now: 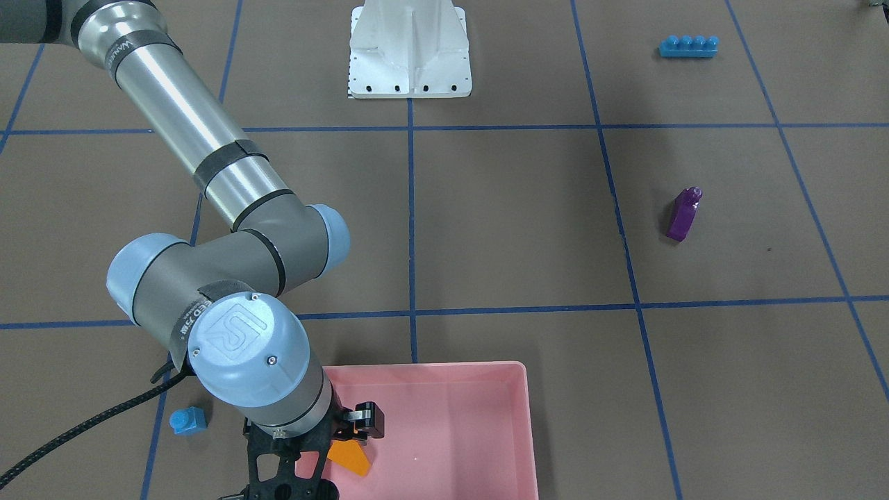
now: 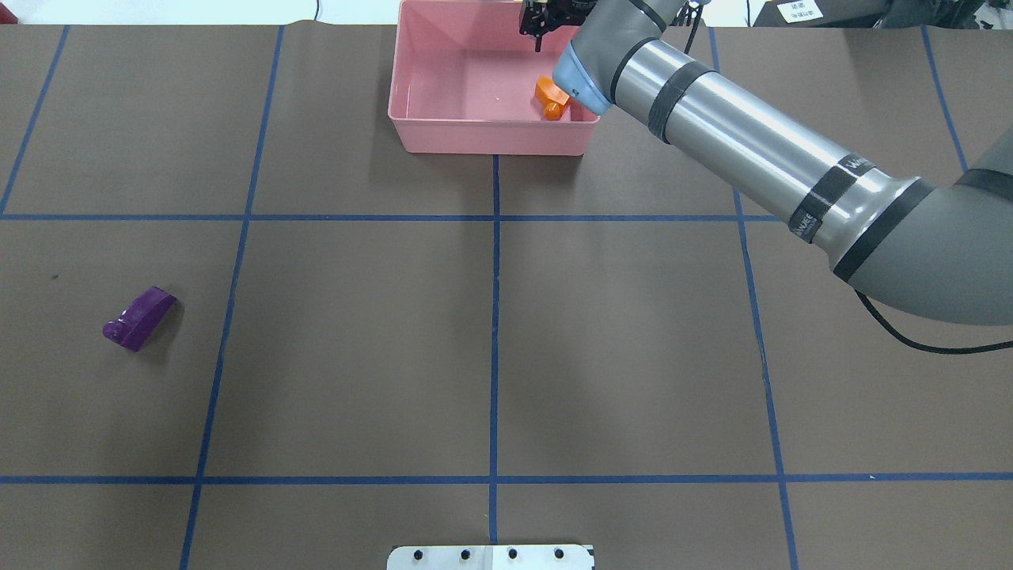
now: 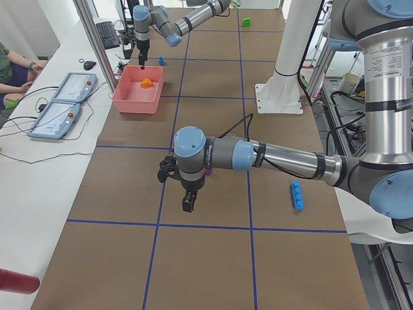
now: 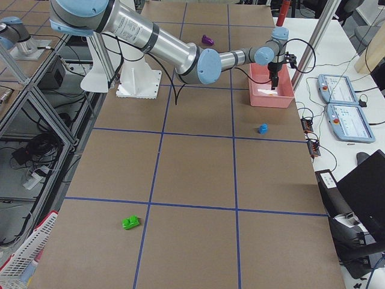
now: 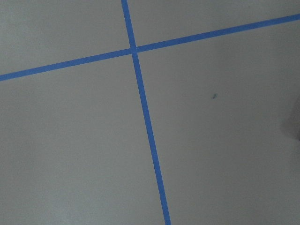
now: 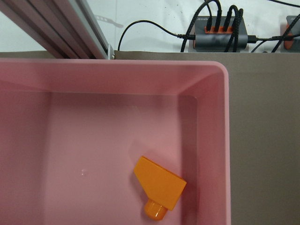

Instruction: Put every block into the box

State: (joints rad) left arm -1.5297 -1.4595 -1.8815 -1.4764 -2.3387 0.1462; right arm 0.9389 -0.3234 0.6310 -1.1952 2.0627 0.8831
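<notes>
Right wrist-mounted view: orange sloped brick (image 6: 159, 188) lies loose inside the pink box (image 6: 140, 77). Right hand (image 1: 351, 427) hangs wide, empty, above the box; lift straight up past its rim. Left hand (image 3: 188, 203): empty, above the table; open or closed, cannot tell.

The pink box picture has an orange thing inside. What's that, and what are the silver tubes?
Those tubes are the robot's left arm and right arm, each with a claw. Cameras look from above, the front, both table ends and each wrist. The pink box picture comes from the right wrist: the orange brick lies inside, under the empty right claw. On the table: a purple brick, a long blue one, a small blue cube and a green one. The left claw hangs above it.
</notes>
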